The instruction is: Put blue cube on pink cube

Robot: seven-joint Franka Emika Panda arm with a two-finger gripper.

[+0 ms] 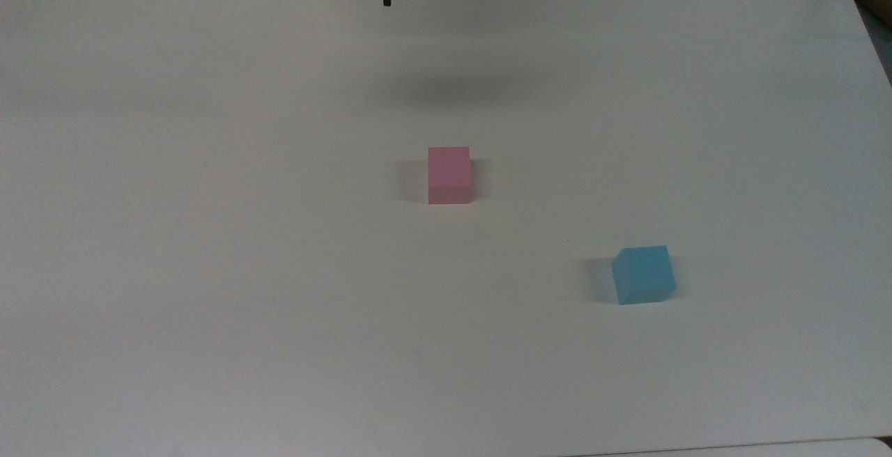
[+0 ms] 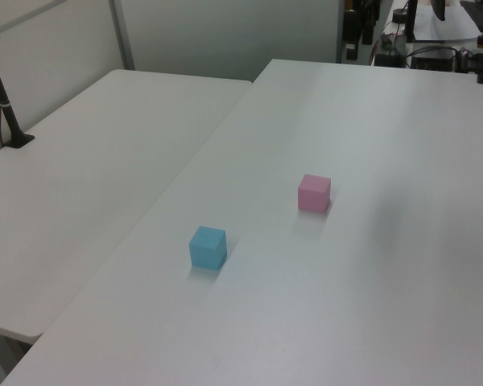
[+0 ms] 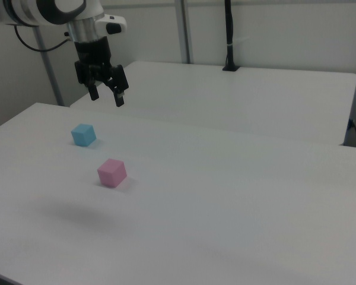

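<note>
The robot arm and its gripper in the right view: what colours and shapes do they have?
The arm has rounded white segments with black bands at the joints. Below them sits a white cylindrical wrist, with a small white box on its side. The gripper is all black, with a blocky body and two slim black fingers. A dark cable loops beside the arm at the right view's left.

No readable text is showing anywhere — no labels, brands, numbers or signs. The blue cube (image 1: 644, 274) and the pink cube (image 1: 449, 175) are showing plain, unmarked faces, the white table (image 1: 209, 234) is carrying no print, and the hand (image 3: 107, 95) is showing no lettering that can be made out.
</note>
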